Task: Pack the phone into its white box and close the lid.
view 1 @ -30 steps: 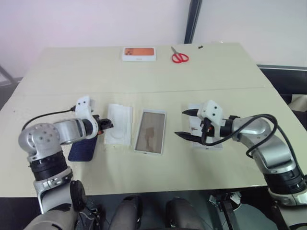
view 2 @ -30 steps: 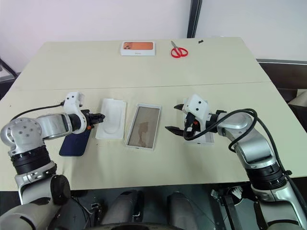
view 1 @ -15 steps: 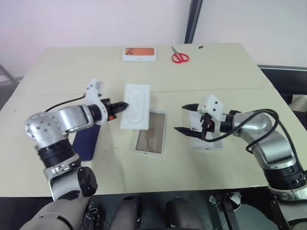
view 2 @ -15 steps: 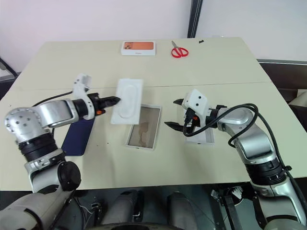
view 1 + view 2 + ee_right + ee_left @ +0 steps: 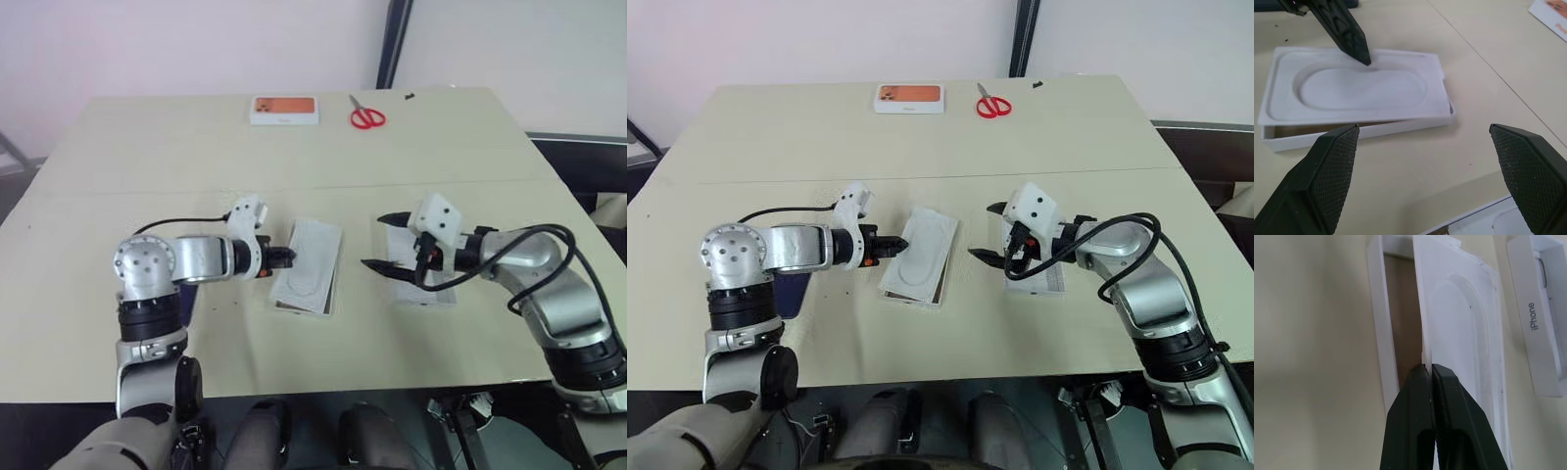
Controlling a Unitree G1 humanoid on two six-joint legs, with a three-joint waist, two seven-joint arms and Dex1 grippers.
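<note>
My left gripper (image 5: 288, 257) is shut on the edge of a flat white insert (image 5: 312, 262) with an oval recess. The insert lies slightly tilted over the white box (image 5: 911, 297), whose tan inside (image 5: 1403, 318) shows beneath it. The dark blue phone (image 5: 792, 292) lies on the table to the left, mostly hidden by my left arm. On the right my right gripper (image 5: 377, 240) is open, with nothing between its fingers, just above the lid (image 5: 423, 286). The lid's side reads "iPhone" (image 5: 1542, 333).
A white box with an orange picture (image 5: 284, 110) and red scissors (image 5: 367, 117) lie at the far edge of the table. A seam crosses the table top just beyond the white box.
My left gripper lifted the insert off the table left of the white box, carried it right and brought it down over the box. The right arm stayed put.
</note>
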